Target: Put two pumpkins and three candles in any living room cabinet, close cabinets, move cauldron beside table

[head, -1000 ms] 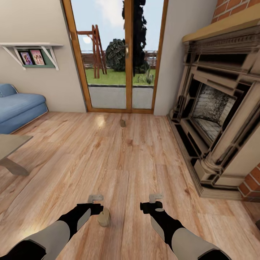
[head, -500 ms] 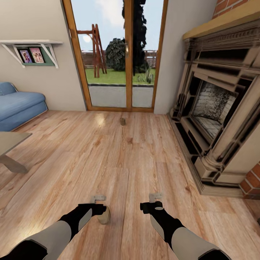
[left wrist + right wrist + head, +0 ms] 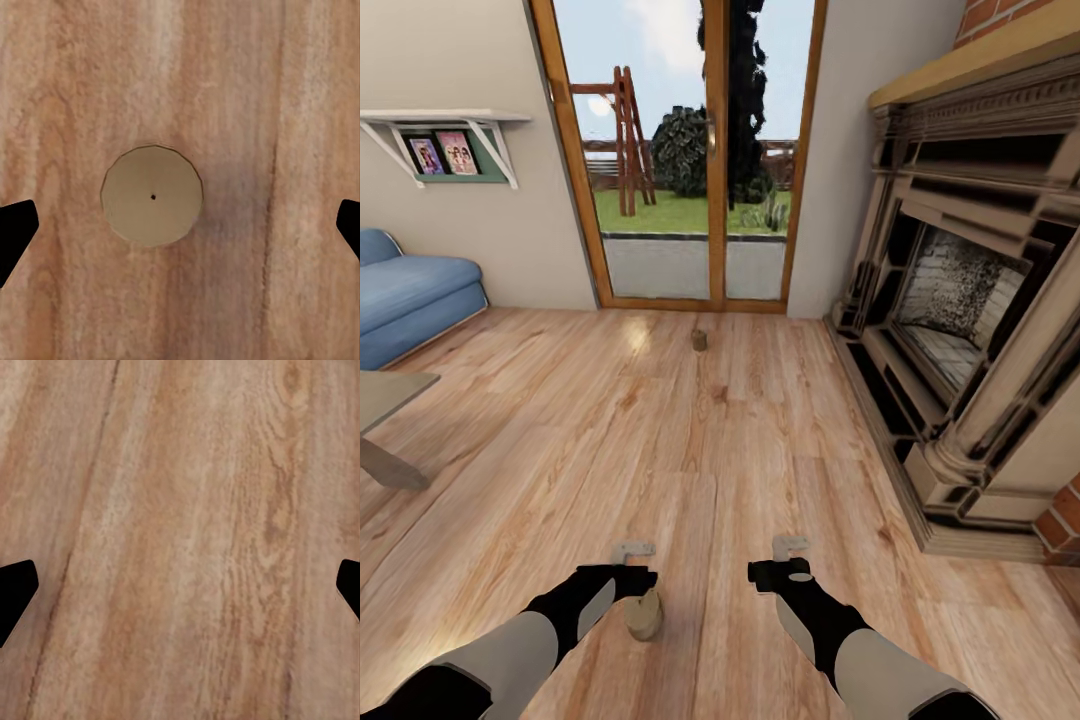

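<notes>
A candle (image 3: 644, 614) is seen upright on the floor (image 3: 710, 450), directly beneath the left gripper (image 3: 180, 225) (spread wide, empty). The right gripper (image 3: 180, 585) is likewise released. If lowered off-centre, the candle could be toppled and rolled away.

no readable text, labels, brands, numbers or signs on anything in view

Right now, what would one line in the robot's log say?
left pincer: open above upright candle | right pincer: open, over bare floor | second candle: near glass door
</notes>
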{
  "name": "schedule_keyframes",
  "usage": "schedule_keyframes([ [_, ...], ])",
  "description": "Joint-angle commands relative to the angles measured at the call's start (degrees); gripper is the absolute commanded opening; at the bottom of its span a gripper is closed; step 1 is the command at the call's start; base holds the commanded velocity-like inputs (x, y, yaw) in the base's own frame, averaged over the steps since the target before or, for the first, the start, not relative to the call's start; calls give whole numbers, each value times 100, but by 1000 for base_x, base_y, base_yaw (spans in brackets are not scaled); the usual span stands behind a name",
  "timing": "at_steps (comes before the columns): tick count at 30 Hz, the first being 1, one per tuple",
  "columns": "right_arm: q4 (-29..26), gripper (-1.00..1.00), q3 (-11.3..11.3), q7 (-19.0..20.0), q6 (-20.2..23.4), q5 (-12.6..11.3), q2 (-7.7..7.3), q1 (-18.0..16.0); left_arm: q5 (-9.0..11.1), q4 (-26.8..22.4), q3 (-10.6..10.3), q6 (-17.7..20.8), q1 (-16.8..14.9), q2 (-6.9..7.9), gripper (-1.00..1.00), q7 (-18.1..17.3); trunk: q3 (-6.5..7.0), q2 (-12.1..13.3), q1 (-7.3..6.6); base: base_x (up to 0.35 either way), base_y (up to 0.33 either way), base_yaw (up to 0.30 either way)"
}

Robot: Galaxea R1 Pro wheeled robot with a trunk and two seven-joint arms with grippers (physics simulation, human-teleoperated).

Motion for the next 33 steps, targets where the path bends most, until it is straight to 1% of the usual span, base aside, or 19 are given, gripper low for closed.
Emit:
schedule_keyframes([
  [1,-6,100,43,-45,25,-57,0,-3,40,-6,-32,18,-2,5,100,6,-5,-2,3,309,0,0],
  [5,-6,100,43,-44,24,-57,0,-3,40,-1,-32,-18,-2,10,100,6,-5,-2,3,157,0,0],
  [12,-6,100,43,-43,24,-57,0,-3,40,0,-32,-30,-2,17,100,6,-5,-2,3,17,0,0],
  [33,-6,100,36,-35,14,-66,0,-3,40,0,-32,-58,-2,10,100,6,-382,-844,464,0,0,0],
])
